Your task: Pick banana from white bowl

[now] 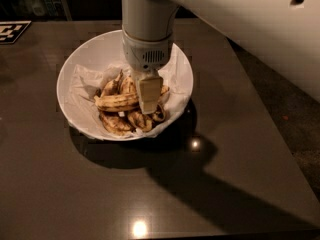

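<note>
The white bowl sits on the dark table, lined with crumpled white paper. In it lies the banana, long, pale yellow with brown speckles, lying crosswise on top of shorter, darker bananas. My gripper hangs straight down from the white wrist into the bowl, right at the banana's right end and in front of it, so that end is partly hidden. Whether it touches the banana does not show.
The dark glossy table runs to an edge at the right, with floor beyond it. A black-and-white marker lies at the far left. My white arm spans the upper right.
</note>
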Robot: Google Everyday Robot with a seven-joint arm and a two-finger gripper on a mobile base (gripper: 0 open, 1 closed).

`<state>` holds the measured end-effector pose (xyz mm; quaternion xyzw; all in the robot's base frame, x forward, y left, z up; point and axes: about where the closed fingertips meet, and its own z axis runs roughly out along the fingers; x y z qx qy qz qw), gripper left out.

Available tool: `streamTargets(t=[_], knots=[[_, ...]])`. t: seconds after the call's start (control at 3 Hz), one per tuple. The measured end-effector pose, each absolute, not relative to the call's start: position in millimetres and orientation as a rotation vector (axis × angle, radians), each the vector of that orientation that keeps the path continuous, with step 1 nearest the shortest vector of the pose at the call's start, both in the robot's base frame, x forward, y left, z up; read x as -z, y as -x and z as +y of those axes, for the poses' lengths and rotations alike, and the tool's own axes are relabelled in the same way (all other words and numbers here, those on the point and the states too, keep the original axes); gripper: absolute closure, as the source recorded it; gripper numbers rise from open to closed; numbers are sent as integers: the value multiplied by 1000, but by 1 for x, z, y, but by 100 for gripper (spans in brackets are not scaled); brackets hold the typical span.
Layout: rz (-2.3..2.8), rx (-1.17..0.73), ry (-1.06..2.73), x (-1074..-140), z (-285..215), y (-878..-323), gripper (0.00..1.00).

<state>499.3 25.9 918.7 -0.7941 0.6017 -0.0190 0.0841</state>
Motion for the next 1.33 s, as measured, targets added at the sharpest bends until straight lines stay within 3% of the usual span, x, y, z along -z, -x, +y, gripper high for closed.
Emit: streamTargets(t=[1.0, 1.33], knots=[[1809, 43, 2445, -884, 34, -510, 43], [1812, 42, 2447, -885, 34, -510, 57]])
